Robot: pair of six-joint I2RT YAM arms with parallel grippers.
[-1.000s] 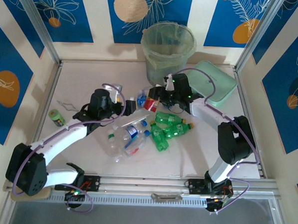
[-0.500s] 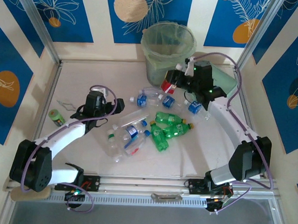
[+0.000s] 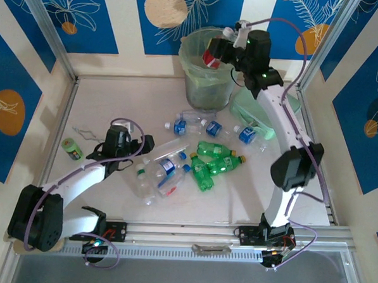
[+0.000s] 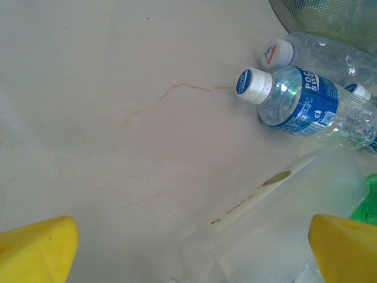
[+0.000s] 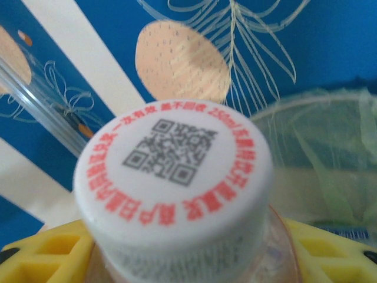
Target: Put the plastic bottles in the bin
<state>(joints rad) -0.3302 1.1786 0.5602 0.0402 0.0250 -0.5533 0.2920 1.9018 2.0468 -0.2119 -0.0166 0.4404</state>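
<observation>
My right gripper (image 3: 223,49) is raised over the rim of the bin (image 3: 203,91), shut on a red-labelled bottle (image 3: 212,58). In the right wrist view that bottle's white cap (image 5: 174,177) with a QR code sits between the yellow fingers (image 5: 41,253), and the bin's pale green bag (image 5: 330,147) lies behind. My left gripper (image 3: 140,144) stands open low over the table, nothing between its fingertips (image 4: 36,249). Clear bottles (image 3: 159,171) lie just right of it, green bottles (image 3: 216,162) further right. Blue-labelled clear bottles (image 3: 185,123) lie before the bin; one (image 4: 306,106) shows ahead of the left gripper.
A flat mint-green lid (image 3: 269,114) lies right of the bin, under the right arm. A small green can and a bent wire (image 3: 85,133) lie at the left of the table. Frame posts and patterned walls close the back and sides.
The right arm lifted the red-labelled bottle from the table up to over the bin's rim. The left arm drew back a little toward the near left, jaws still open.
</observation>
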